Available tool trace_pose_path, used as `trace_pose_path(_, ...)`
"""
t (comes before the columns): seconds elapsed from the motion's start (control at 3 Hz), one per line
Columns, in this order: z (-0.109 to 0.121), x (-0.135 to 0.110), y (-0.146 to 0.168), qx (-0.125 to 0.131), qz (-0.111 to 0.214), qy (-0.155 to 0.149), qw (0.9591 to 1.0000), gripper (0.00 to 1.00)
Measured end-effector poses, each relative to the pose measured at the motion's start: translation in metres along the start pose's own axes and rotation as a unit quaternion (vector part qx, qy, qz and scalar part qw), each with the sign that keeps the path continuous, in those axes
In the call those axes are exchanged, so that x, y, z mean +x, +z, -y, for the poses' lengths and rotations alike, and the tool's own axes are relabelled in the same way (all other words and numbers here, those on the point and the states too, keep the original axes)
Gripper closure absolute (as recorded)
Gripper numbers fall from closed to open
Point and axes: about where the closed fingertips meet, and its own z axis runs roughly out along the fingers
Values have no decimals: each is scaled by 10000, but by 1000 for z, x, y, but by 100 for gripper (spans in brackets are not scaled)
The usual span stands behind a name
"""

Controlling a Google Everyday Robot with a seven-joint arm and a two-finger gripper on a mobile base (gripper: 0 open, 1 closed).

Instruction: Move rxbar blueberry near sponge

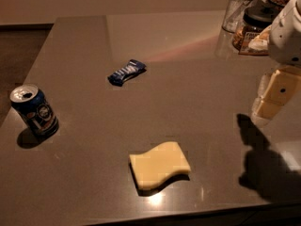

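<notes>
The arm (288,32) comes in at the right edge of the view, its white rounded housing partly cut off by the frame. Below it hangs the tool (270,100), pale cream, pointing down and tilted slightly leftward. It is held above the right side of the worktop (197,93).

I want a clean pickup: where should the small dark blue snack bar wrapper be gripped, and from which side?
Probably the middle of the dark blue snack bar wrapper, across its narrow width, coming straight down: it lies flat on the grey table, long axis diagonal, its ends likely too thin. The gripper hangs at the right edge of view, well apart from it.
</notes>
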Motion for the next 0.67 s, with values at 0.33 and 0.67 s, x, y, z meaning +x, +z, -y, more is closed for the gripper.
trace_pose_path(0.33,0,0,0,1,1,0,10000,0)
trace_pose_path(0.67,15,-6,7,18,106,-49,9999,0)
